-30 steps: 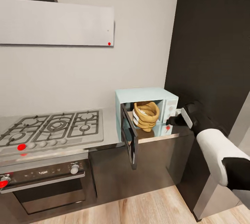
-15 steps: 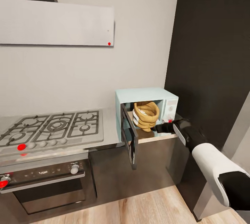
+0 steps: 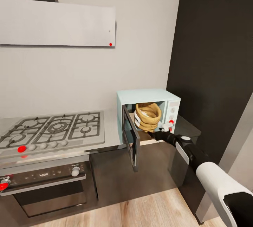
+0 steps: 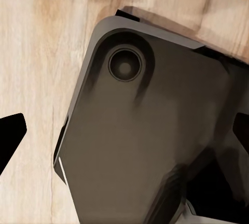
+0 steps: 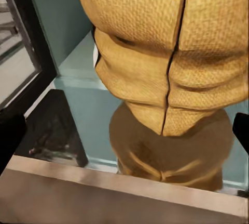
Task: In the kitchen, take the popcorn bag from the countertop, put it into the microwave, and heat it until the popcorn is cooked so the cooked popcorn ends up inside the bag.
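The microwave [image 3: 149, 114] sits at the right end of the countertop [image 3: 111, 128], its door [image 3: 130, 139] swung wide open toward the near left, with the popcorn bag [image 3: 147, 116] standing inside the cavity. Over the last second the right arm has swung down and leftward from the knob panel to the open front, so the right gripper [image 3: 157, 135] now hangs just before the bag [image 5: 166, 78], fingers spread and holding nothing. That suggests the placing is done, and more work at the bag likely comes next; the left gripper's state I cannot tell.
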{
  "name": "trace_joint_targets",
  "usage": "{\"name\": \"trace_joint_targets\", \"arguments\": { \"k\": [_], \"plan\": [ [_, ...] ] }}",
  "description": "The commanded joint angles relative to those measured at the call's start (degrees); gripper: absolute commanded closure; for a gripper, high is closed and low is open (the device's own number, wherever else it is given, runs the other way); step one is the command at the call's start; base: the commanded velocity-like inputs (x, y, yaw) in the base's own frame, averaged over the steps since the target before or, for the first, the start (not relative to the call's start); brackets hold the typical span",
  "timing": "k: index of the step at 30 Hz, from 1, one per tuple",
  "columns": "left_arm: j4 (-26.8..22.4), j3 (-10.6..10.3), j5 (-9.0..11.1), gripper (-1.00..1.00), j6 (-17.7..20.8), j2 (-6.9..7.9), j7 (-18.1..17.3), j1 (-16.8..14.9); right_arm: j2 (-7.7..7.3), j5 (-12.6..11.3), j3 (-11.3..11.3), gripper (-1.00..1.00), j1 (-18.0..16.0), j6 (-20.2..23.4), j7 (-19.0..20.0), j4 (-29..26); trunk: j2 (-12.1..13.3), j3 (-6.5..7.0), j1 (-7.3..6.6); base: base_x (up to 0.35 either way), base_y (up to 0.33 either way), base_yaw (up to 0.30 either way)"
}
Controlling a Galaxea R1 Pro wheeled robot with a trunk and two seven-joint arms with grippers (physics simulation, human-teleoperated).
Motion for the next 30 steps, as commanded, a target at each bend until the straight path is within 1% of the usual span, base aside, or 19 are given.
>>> {"name": "trace_joint_targets", "arguments": {
  "k": [1,2,4,5,6,11,22,30],
  "plan": [
    [-0.06,0.0,0.3,-1.0,-0.08,0.0,-0.09,0.0,-0.05,-0.62,0.27,-1.0,-0.03,0.34,-1.54,-0.19,-0.04,-0.06,0.0,0.0,0.0,0.0],
    [-0.06,0.0,0.3,-1.0,-0.08,0.0,-0.11,0.0,0.09,-0.62,0.28,-1.0,-0.02,0.26,-5.6,-0.24,-0.04,-0.06,0.0,0.0,0.0,0.0],
    [-0.07,0.05,0.31,-1.0,-0.08,0.0,-0.12,0.04,0.28,-0.52,0.34,-1.0,-0.02,0.06,-10.28,-0.4,-0.04,-0.06,0.0,0.0,0.0,0.0],
    [-0.06,0.06,0.31,-1.0,-0.08,0.0,-0.12,0.03,0.36,-0.39,0.4,-1.0,-0.02,-0.2,-11.82,-0.5,-0.04,-0.06,0.0,0.0,0.0,0.0],
    [-0.06,0.07,0.31,-1.0,-0.08,0.0,-0.11,0.03,0.39,-0.33,0.39,-1.0,-0.02,-0.4,-12.29,-0.54,-0.04,-0.06,0.0,0.0,0.0,0.0],
    [-0.06,0.09,0.38,-1.0,-0.08,0.07,-0.12,0.0,0.5,-0.31,0.4,-1.0,-0.02,-0.66,-13.16,-0.41,-0.04,-0.06,0.0,0.0,0.0,0.0],
    [-0.14,0.17,0.47,-1.0,-0.08,0.1,-0.12,0.02,0.5,-0.19,0.41,-1.0,-0.02,-0.7,-13.3,-0.06,-0.04,-0.06,0.0,0.006,0.0,0.0],
    [-0.12,0.18,0.48,-1.0,-0.08,0.09,-0.12,-0.01,0.51,-0.05,0.52,-1.0,-0.02,-0.68,-12.89,-0.09,-0.04,-0.06,0.0,0.274,0.0,0.0]
  ]
}}
